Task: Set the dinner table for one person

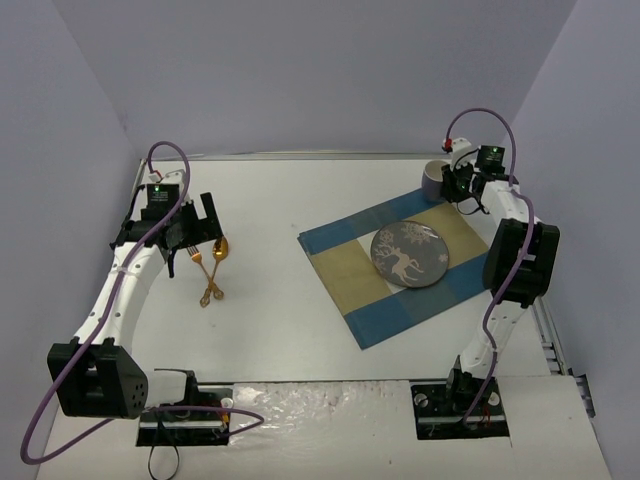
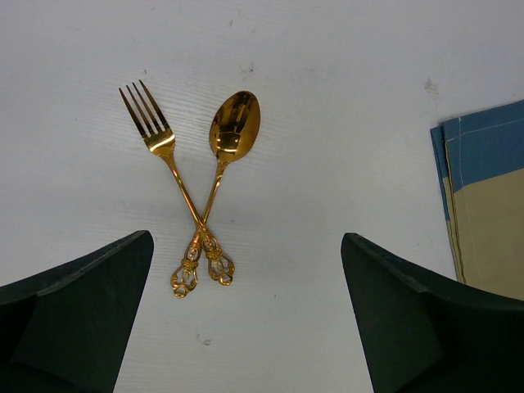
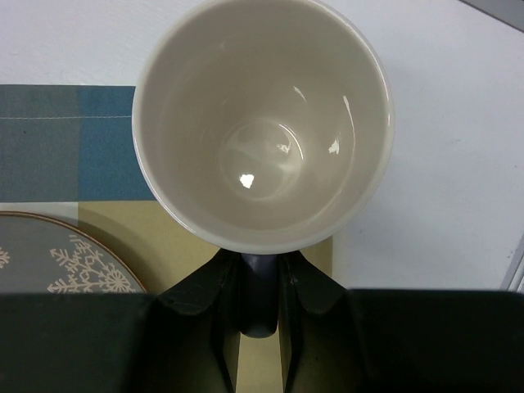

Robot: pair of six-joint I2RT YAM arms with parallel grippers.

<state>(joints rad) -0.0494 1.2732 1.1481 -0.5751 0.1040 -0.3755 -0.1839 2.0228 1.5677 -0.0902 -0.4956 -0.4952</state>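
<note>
On the white dinner table [image 1: 280, 330] a gold fork [image 2: 168, 155] and gold spoon [image 2: 233, 123] lie crossed at their handles, also seen as the fork [image 1: 199, 260] and spoon [image 1: 220, 250] from above. My left gripper [image 2: 247, 237] hovers over them, open and holding nothing; from above the left gripper [image 1: 192, 240] sits just behind them. My right gripper [image 3: 260, 270] is shut on the dark handle [image 3: 260, 307] of a cream-lined mug [image 3: 262, 123]. The mug [image 1: 434, 178] is at the placemat's far right corner. Whether it rests or hangs, I cannot tell.
A blue-and-beige checked placemat [image 1: 350, 270] lies right of centre with a grey reindeer plate [image 1: 410, 255] on it. The placemat's edge [image 2: 487, 205] shows right of the left fingers. The table's metal rim [image 1: 545, 330] runs close behind the right arm. Lilac walls enclose three sides.
</note>
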